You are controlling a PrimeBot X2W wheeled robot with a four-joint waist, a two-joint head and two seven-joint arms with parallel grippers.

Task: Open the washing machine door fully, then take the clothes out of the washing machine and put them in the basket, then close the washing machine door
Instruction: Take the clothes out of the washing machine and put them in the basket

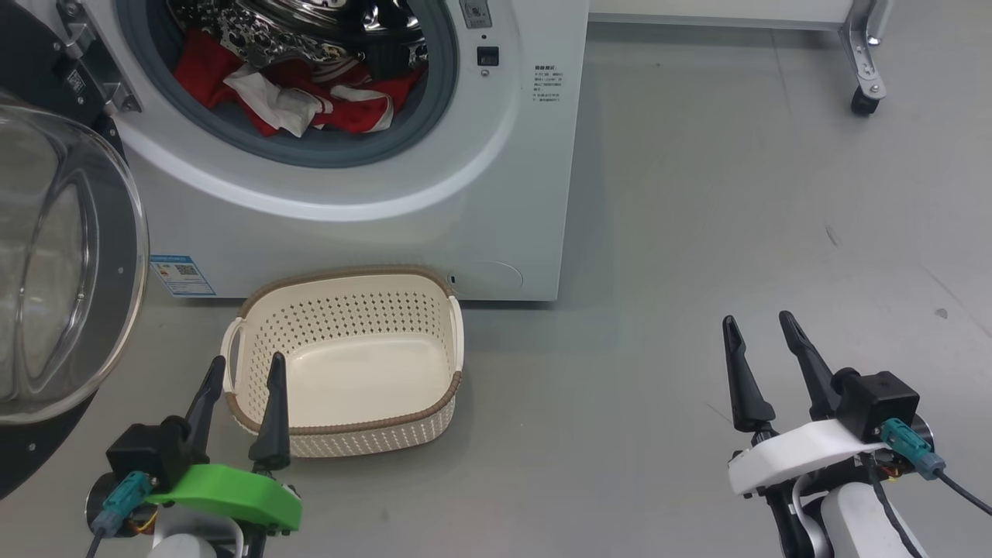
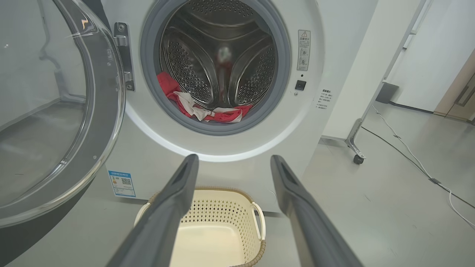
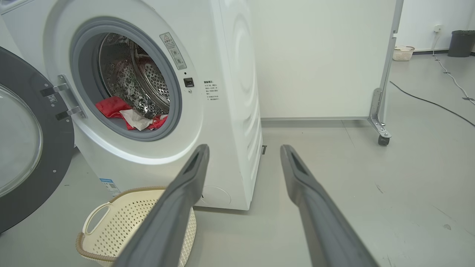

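Observation:
The white washing machine (image 1: 434, 232) stands ahead with its door (image 1: 62, 279) swung wide open to the left, glass bowl facing me. Red and white clothes (image 1: 302, 97) lie at the front of the steel drum, over the grey gasket; they also show in the drum (image 2: 207, 109) (image 3: 130, 118). The cream basket (image 1: 349, 364) sits empty on the floor just below the machine's front. My left gripper (image 1: 248, 368) hangs open at the basket's near left corner, holding nothing. My right gripper (image 1: 759, 325) is open over bare floor to the right, well clear of the machine.
A wheeled white partition (image 1: 864, 101) stands at the back right, its caster on the grey floor (image 1: 736, 217). Cables (image 2: 419, 167) run across the floor to the right. A second small basket (image 3: 402, 53) and a dark bin (image 3: 461, 43) stand far off by the wall.

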